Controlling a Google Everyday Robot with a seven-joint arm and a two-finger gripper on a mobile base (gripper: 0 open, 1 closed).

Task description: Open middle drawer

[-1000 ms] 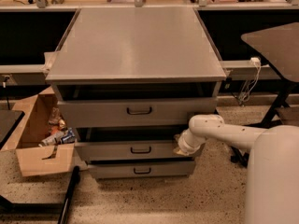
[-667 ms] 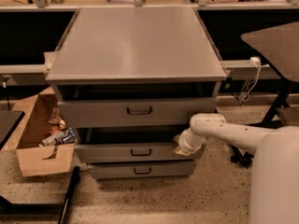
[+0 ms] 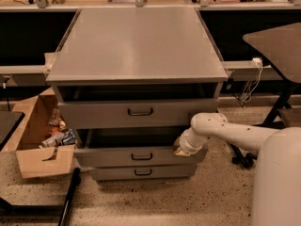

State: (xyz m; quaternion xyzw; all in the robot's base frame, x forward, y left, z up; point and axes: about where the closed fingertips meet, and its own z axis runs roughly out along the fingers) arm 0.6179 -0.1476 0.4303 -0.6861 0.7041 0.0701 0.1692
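Observation:
A grey metal cabinet (image 3: 136, 46) with three drawers stands in the middle. The middle drawer (image 3: 108, 156) has a small dark bar handle (image 3: 141, 157) and is pulled out a little, with a dark gap above its front. The top drawer (image 3: 94, 113) also stands slightly out. The bottom drawer (image 3: 113, 173) is shut. My white arm reaches in from the right, and the gripper (image 3: 182, 149) sits at the right end of the middle drawer's top edge, mostly hidden behind the wrist.
An open cardboard box (image 3: 35, 140) with litter stands left of the cabinet. A dark table (image 3: 277, 44) with legs stands at the right. A black bar (image 3: 68, 199) lies on the speckled floor at the lower left. A counter runs behind.
The middle drawer has come slightly further out, and my gripper has moved with its right end a little toward the camera.

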